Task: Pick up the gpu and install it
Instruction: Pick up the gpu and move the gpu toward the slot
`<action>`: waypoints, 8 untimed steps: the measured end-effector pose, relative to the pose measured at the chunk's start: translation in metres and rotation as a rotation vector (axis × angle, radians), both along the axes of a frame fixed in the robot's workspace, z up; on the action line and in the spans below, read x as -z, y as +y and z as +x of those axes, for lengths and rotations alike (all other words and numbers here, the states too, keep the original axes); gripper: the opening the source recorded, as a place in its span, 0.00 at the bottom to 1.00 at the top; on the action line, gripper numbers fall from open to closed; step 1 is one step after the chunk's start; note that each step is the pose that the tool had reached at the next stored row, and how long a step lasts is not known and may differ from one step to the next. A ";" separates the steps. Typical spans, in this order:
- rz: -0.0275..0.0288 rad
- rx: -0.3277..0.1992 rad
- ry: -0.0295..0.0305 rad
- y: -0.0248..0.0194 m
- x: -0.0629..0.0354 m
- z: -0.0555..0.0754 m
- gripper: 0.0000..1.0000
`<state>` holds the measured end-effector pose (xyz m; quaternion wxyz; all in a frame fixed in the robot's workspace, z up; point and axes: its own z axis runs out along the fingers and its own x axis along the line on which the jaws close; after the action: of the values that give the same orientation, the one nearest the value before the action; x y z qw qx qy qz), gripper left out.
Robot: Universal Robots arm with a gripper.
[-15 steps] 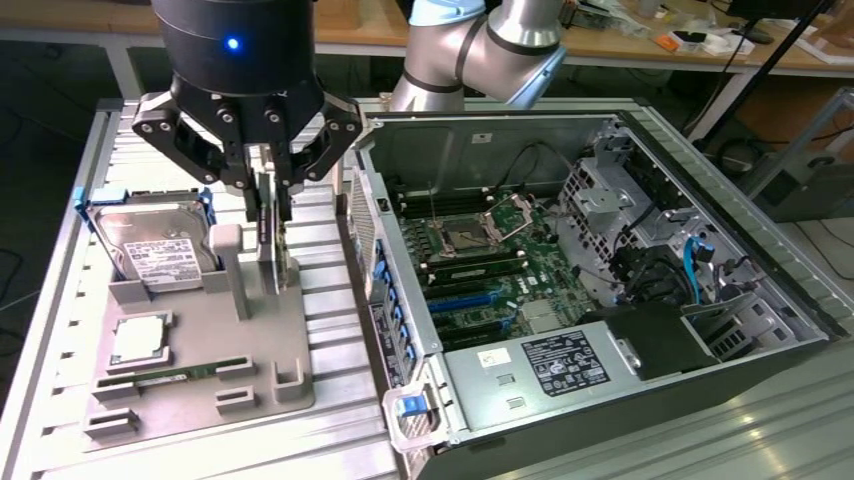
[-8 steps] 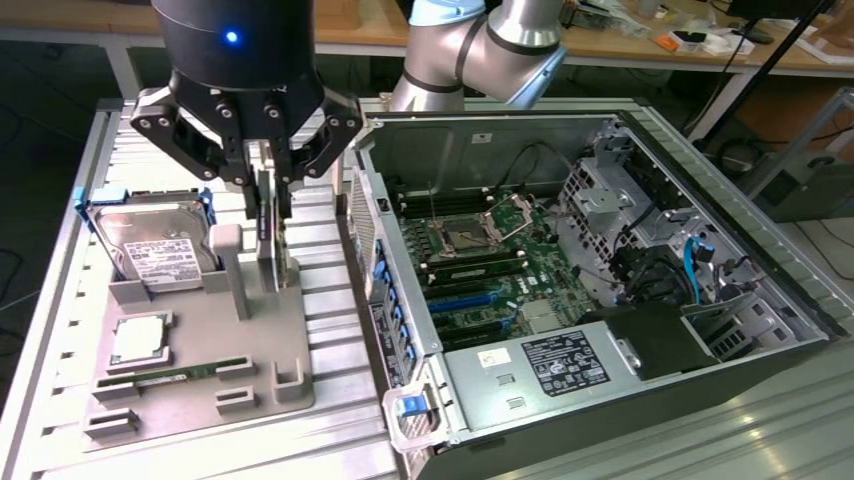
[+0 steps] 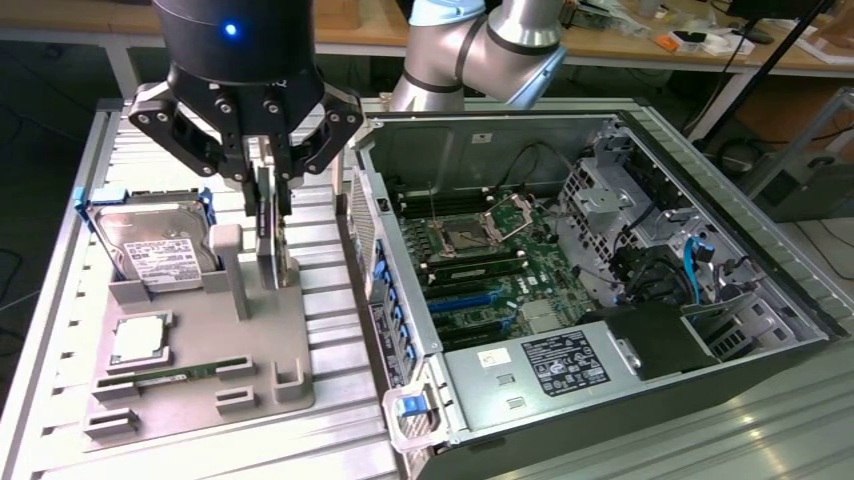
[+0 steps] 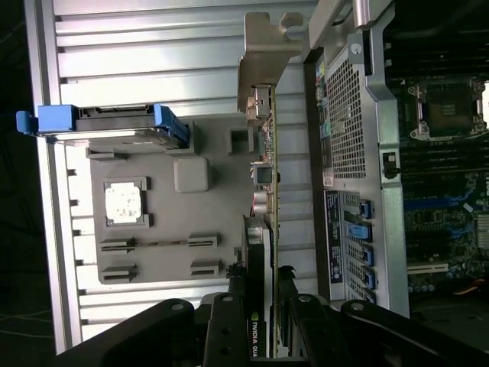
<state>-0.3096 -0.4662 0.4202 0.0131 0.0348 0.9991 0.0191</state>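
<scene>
Gripper point(image 3: 271, 195) clamped on the top edge of the gpu point(image 3: 278, 250), card standing on edge at the grey holder tray point(image 3: 267, 340) beside the open computer case point(image 3: 467, 150): pick-up step, and lifting it looks to need a straight, upright pull.

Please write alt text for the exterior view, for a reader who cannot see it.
The robot's hand grips the gpu, which stands on edge on a grey tray beside an open computer case. A hard drive rests on the same tray.
</scene>
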 end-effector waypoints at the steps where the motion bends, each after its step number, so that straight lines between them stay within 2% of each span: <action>1: 0.0000 0.000 -0.0001 0.0000 -0.0005 0.000 0.27; 8: -0.0002 0.000 0.0000 0.0000 -0.0039 0.000 0.27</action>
<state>-0.3096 -0.4662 0.4240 0.0131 0.0348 0.9991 0.0190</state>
